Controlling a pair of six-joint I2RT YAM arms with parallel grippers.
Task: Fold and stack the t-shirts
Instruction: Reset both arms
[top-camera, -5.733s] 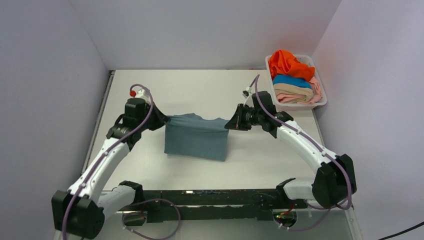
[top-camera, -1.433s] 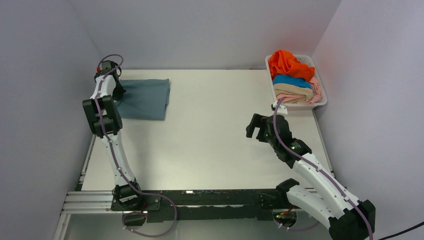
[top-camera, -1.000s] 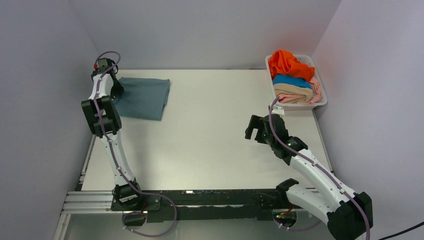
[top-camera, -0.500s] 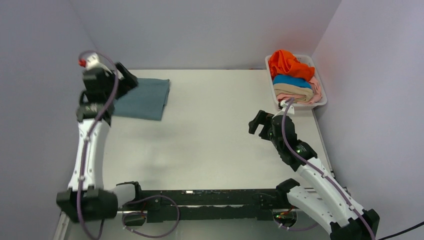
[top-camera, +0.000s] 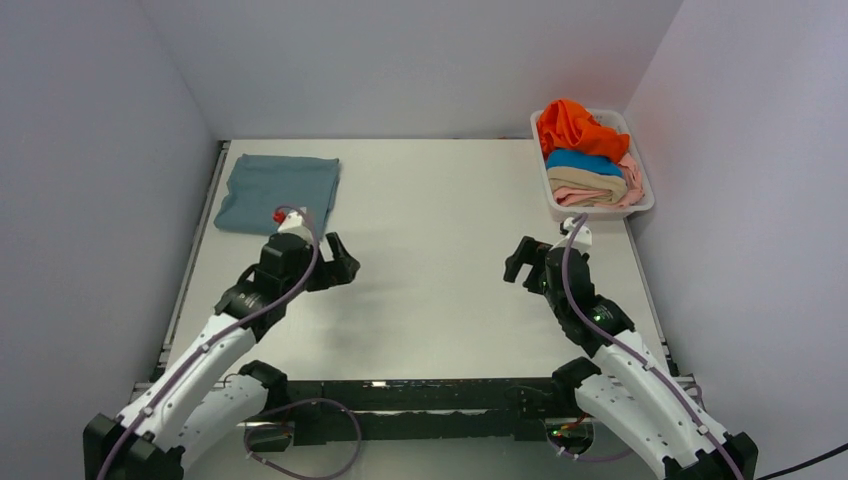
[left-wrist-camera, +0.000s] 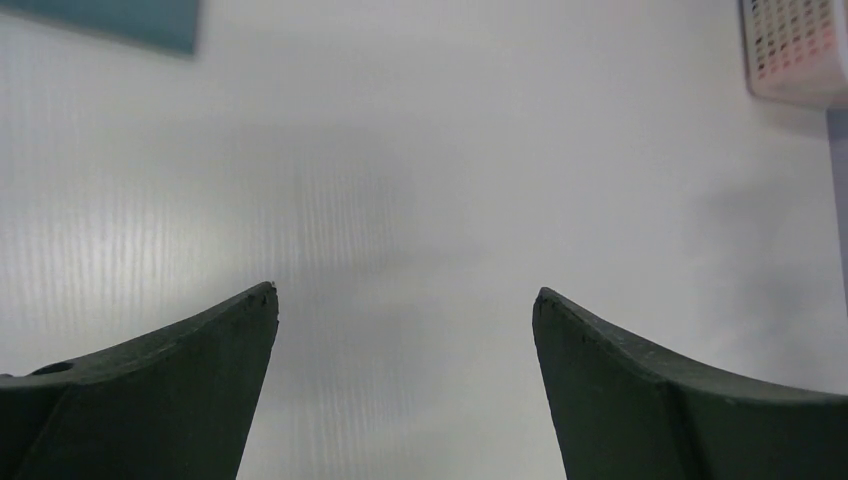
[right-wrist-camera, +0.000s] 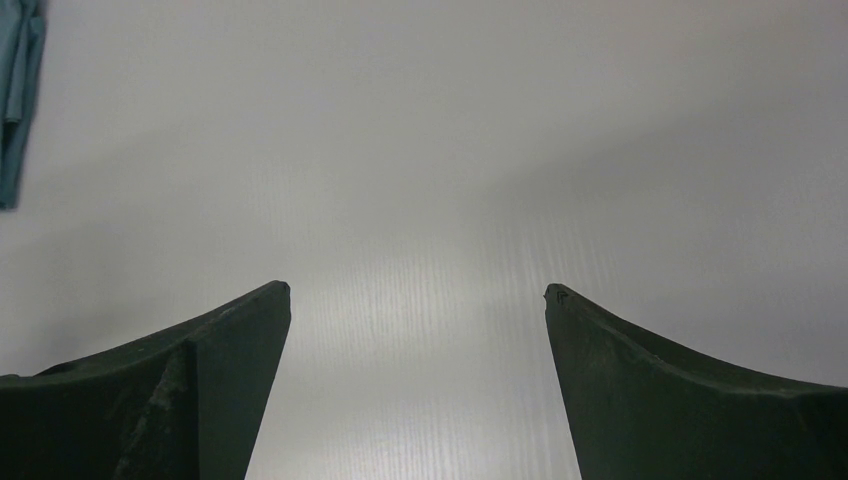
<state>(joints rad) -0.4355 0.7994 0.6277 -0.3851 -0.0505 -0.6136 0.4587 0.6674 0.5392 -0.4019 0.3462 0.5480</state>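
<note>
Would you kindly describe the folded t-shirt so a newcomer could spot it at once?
Look to the far left corner of the table, across from the white basket at far right. The dusty grey-blue t-shirt lies there, the only one folded flat on the table; the other t-shirts are heaped in the basket.

Far left on table (top-camera: 440, 230), folded t-shirt (top-camera: 278, 192) — far right, basket (top-camera: 600, 211), shirts (top-camera: 585, 150) heaped inside

A white plastic basket (top-camera: 603, 212) sits at the far right corner of the pale grey tabletop (top-camera: 440, 200), close against the right wall (top-camera: 740, 150). Plain walls enclose the tabletop on three sides.
</note>
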